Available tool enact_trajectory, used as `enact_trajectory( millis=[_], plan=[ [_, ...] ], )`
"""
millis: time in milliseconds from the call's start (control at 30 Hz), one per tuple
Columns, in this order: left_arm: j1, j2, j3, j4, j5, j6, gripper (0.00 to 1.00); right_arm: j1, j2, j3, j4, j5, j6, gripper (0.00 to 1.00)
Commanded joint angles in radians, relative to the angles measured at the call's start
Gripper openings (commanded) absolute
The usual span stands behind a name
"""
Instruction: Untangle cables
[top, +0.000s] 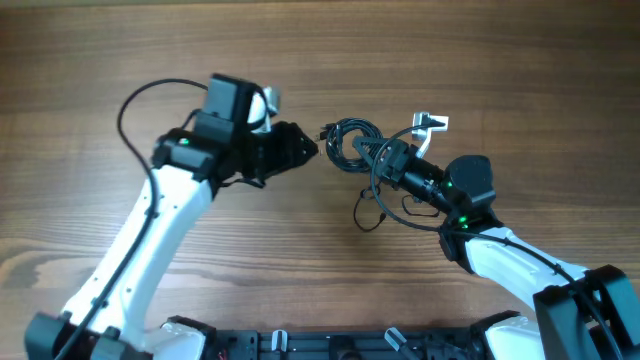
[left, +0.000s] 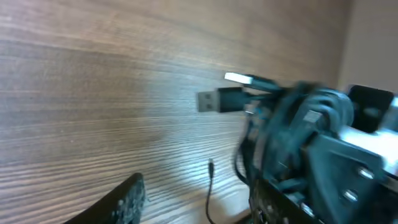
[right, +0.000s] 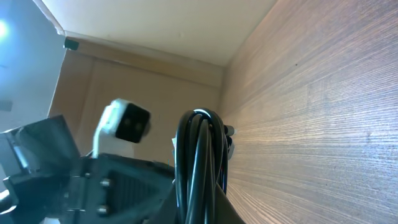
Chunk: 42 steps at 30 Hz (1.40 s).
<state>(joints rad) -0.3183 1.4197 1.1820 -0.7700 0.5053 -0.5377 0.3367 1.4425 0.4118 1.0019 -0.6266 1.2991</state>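
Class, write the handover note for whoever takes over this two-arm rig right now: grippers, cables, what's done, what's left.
Right gripper: appears shut on the cables, a coiled bundle.
Left gripper: just beside the bundle, by its USB plug; open or shut unclear.
One strand trails loose toward the robot's base.
Done: bundle gripped.
Left: all the untangling; the coil is bunched tight.

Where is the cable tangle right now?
In the overhead view the cable tangle lies mid-table between the left gripper and the right gripper, which appears to hold its coil. One loose strand trails back toward the robot's base.
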Motion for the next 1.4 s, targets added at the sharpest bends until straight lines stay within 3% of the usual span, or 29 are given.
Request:
enact_trajectory(
  millis=[0, 233, 433, 567, 667, 800, 867, 933, 1167, 1367],
  plan=[
    [-0.005, -0.042, -0.007, 0.002, 0.078, 0.063, 0.54, -0.003, -0.004, 0.007, 0.008, 0.014, 0.014, 0.11],
    [-0.108, -0.011, -0.008, 0.026, 0.077, 0.059, 0.50, -0.003, -0.004, 0.007, 0.011, 0.009, 0.039, 0.11],
    [-0.117, 0.095, -0.008, 0.033, 0.043, 0.003, 0.27, -0.003, -0.004, 0.007, 0.011, -0.014, 0.039, 0.11],
    [-0.119, 0.106, -0.008, 0.042, 0.025, -0.002, 0.34, -0.003, -0.004, 0.007, 0.012, -0.018, 0.039, 0.11],
    [-0.120, 0.107, -0.008, 0.086, 0.025, -0.003, 0.48, -0.003, -0.004, 0.007, 0.014, -0.025, 0.040, 0.10],
    [-0.150, 0.139, -0.008, 0.135, 0.025, -0.029, 0.50, -0.003, -0.004, 0.007, 0.056, -0.025, 0.048, 0.11],
    [-0.157, 0.159, -0.008, 0.163, 0.025, -0.048, 0.43, -0.003, -0.004, 0.007, 0.056, -0.027, 0.048, 0.11],
    [-0.158, 0.188, -0.008, 0.172, 0.025, -0.051, 0.06, -0.003, -0.004, 0.007, 0.056, -0.032, 0.066, 0.11],
    [-0.027, 0.150, -0.008, 0.167, 0.003, -0.043, 0.04, -0.003, -0.004, 0.007, 0.051, -0.016, 0.008, 0.18],
    [0.054, 0.024, -0.008, 0.168, 0.003, -0.042, 0.04, -0.003, -0.004, 0.007, -0.046, 0.000, -0.122, 0.41]
  ],
)
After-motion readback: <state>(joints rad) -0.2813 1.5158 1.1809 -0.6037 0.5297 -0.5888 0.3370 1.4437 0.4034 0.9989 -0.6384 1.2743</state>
